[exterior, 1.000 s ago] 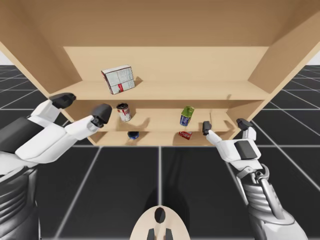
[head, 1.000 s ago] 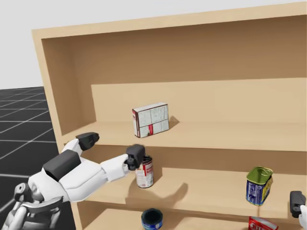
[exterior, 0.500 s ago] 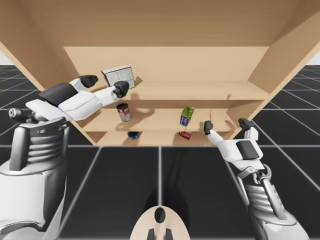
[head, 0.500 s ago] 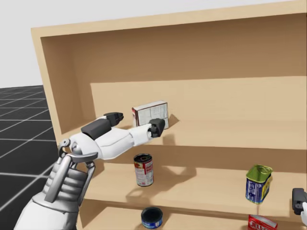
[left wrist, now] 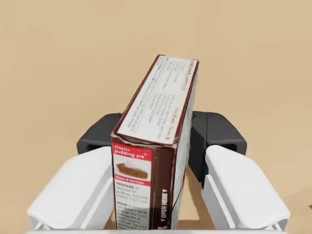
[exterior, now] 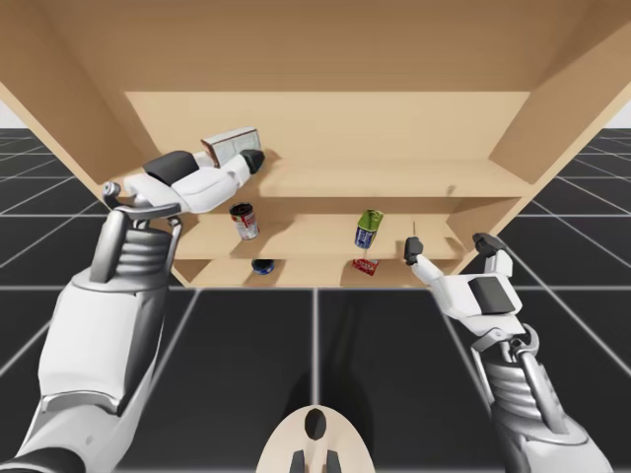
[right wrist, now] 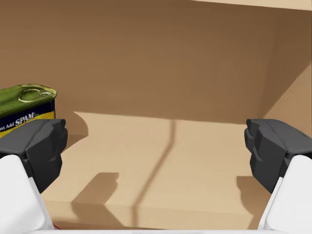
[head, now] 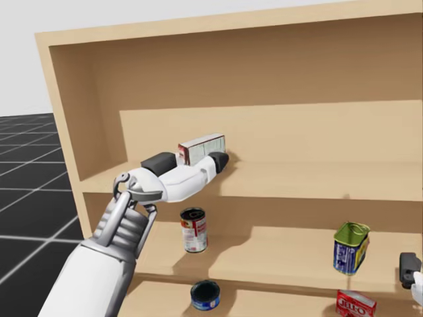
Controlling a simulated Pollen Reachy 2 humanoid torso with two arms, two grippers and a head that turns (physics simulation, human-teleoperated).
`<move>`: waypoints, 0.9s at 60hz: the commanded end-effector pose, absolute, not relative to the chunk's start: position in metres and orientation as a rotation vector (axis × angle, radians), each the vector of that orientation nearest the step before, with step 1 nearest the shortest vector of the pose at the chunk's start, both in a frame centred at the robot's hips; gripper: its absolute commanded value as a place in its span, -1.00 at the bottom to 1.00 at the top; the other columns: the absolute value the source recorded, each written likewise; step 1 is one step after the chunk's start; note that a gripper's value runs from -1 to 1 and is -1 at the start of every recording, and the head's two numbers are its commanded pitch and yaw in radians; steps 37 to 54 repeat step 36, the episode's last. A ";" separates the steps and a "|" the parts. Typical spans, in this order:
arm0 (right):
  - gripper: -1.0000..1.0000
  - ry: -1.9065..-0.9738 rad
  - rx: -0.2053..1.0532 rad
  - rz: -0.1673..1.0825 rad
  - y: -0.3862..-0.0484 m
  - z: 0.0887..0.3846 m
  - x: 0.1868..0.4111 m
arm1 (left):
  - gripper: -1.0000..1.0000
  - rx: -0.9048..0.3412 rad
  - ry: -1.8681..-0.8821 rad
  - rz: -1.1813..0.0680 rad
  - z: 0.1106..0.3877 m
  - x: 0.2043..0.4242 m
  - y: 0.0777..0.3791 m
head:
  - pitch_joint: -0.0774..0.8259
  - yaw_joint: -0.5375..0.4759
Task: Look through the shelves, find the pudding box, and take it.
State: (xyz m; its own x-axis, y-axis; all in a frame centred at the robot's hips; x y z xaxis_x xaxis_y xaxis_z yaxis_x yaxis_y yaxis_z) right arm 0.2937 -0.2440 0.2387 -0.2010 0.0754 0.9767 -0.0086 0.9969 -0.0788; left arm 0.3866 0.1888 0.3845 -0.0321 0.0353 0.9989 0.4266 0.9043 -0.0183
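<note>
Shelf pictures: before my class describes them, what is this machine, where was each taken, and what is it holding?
A simulated two-armed robot faces wooden shelves. One picture looks down from above, one from its head, one from each wrist. The left claw is shut on the pudding box, on the top shelf. The right claw is open and empty, beside a green-topped blue tin. A red can, a dark blue tin and a red box sit on lower shelves.

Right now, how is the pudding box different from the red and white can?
The pudding box is flat-sided, the red and white can round. The box sits on the upper shelf with my left gripper at it; the can stands one shelf lower, untouched. Both sit toward the shelves' left side.
</note>
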 end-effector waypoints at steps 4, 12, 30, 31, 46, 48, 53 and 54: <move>-1.00 -1.772 -0.050 0.075 -0.245 0.238 0.294 | 1.00 -0.349 -1.612 -0.318 0.389 0.387 0.191 | -0.46 0.48; -1.00 -1.773 -0.052 0.071 -0.245 0.238 0.294 | 1.00 -0.369 -1.670 -0.308 0.399 0.381 0.193 | -0.45 0.48; -1.00 -1.772 -0.061 0.070 -0.245 0.237 0.295 | 1.00 -0.290 -1.790 -0.300 0.411 0.312 0.199 | -0.46 0.47; -1.00 -1.750 -0.027 0.068 -0.244 0.237 0.294 | 1.00 -0.286 -1.799 -0.300 0.409 0.302 0.201 | -0.45 0.47; -1.00 -1.715 0.061 0.093 -0.242 0.235 0.293 | 1.00 -0.262 -1.814 -0.309 0.401 0.278 0.201 | -0.45 0.46; -1.00 -1.715 0.061 0.093 -0.242 0.235 0.293 | 1.00 -0.262 -1.814 -0.309 0.401 0.278 0.201 | -0.45 0.46; -1.00 -1.715 0.061 0.093 -0.242 0.235 0.293 | 1.00 -0.262 -1.814 -0.309 0.401 0.278 0.201 | -0.45 0.46; -1.00 -1.715 0.061 0.093 -0.242 0.235 0.293 | 1.00 -0.262 -1.814 -0.309 0.401 0.278 0.201 | -0.45 0.46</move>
